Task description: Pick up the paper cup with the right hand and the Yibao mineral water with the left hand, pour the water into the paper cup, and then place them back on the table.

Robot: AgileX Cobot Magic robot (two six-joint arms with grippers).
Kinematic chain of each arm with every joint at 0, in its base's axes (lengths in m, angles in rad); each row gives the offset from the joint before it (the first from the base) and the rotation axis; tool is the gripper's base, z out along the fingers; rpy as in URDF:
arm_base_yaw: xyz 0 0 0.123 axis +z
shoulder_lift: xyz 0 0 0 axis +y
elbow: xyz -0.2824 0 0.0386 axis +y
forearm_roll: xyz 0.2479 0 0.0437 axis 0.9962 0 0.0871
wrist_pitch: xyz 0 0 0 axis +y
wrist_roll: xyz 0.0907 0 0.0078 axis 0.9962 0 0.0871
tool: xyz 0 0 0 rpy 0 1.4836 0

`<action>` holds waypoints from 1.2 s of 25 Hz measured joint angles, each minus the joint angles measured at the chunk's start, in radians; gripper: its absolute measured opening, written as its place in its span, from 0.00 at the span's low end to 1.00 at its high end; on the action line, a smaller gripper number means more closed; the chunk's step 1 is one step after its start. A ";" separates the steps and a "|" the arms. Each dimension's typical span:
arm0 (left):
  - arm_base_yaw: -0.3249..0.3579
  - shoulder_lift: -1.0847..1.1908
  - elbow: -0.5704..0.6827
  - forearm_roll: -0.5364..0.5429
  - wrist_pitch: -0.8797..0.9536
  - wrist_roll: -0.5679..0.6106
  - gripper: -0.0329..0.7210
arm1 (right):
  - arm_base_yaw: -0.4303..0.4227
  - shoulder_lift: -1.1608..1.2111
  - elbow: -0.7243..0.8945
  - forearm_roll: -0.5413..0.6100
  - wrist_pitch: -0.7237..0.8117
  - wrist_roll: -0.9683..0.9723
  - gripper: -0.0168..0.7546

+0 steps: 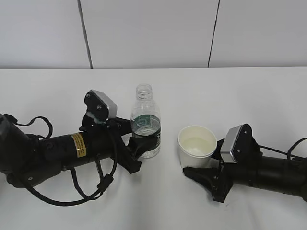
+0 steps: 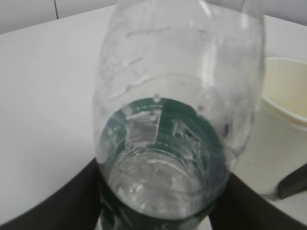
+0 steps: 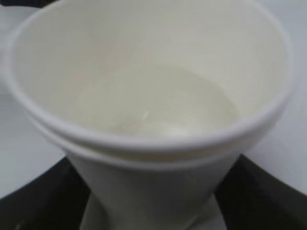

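Observation:
The Yibao mineral water (image 1: 145, 122) stands upright and capless on the table (image 1: 249, 91), with a little water at its bottom. My left hand's gripper (image 1: 144, 143) is opening around its lower part below the green label; in the left wrist view the bottle (image 2: 168, 110) fills the frame between the black fingers (image 2: 62, 201). The paper cup (image 1: 196, 146) stands to the right of the bottle and holds some water. My right hand's gripper (image 1: 199, 168) is shut on its lower wall, which is dented in the right wrist view (image 3: 153, 191). The cup's base is hidden.
The cup's rim also shows at the right of the left wrist view (image 2: 288, 96), close to the bottle. A grey wall with dark seams (image 1: 86, 33) runs behind the table's far edge. Loose black cables (image 1: 103, 184) hang from the left arm.

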 joint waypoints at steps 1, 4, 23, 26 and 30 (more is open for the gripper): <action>0.000 0.000 0.000 0.000 0.006 0.000 0.64 | 0.000 0.000 0.000 0.000 0.000 0.000 0.78; 0.000 0.000 -0.003 -0.001 0.021 0.000 0.67 | 0.000 0.000 0.000 0.000 -0.010 0.000 0.87; 0.029 -0.072 -0.004 0.126 0.233 -0.076 0.69 | 0.000 -0.002 0.143 0.118 -0.062 0.012 0.85; 0.050 -0.106 -0.004 0.145 0.251 -0.085 0.69 | 0.000 -0.012 0.166 0.137 -0.066 0.012 0.84; 0.067 -0.146 -0.004 0.194 0.328 -0.138 0.69 | 0.000 -0.041 0.209 0.175 -0.061 -0.003 0.83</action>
